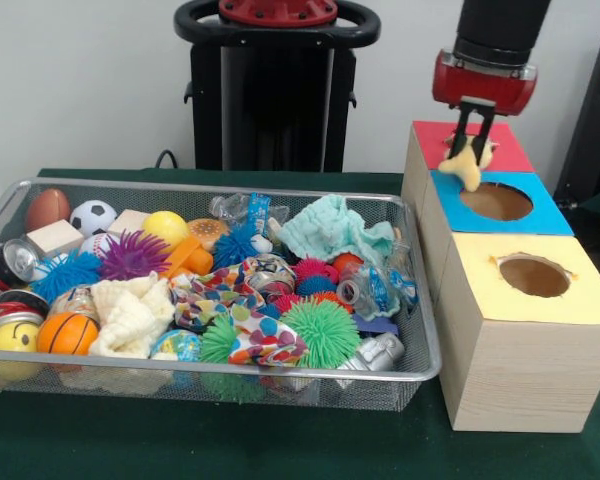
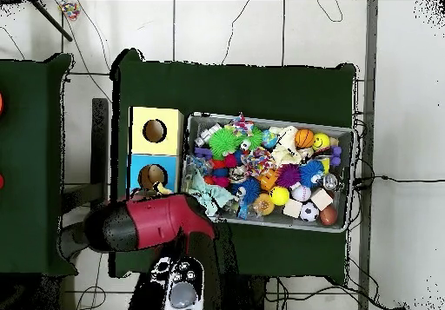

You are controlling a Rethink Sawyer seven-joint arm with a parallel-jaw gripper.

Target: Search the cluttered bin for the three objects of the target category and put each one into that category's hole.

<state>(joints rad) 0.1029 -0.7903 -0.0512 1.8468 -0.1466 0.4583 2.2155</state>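
Note:
My gripper [image 1: 473, 147] hangs over the near edge of the red-topped wooden box [image 1: 505, 148] at the right. It is shut on a small yellow soft toy, the duck [image 1: 467, 167], which dangles from the fingers above the seam between the red and blue tops. The red box's hole is hidden behind the gripper and the toy. The silver wire-mesh bin [image 1: 423, 352] fills the left and middle, full of clutter. I cannot pick out a tiger or a teddy bear in it. In the overhead view the red arm [image 2: 148, 222] covers the red box beside the bin [image 2: 351, 135].
A blue-topped box [image 1: 540, 215] and a yellow-topped box [image 1: 580, 300] with round holes stand in front of the red one. The bin holds spiky pom balls [image 1: 325, 330], an orange basketball [image 1: 68, 333], a soccer ball [image 1: 92, 215], cloths and cans. The robot pedestal [image 1: 272, 90] stands behind.

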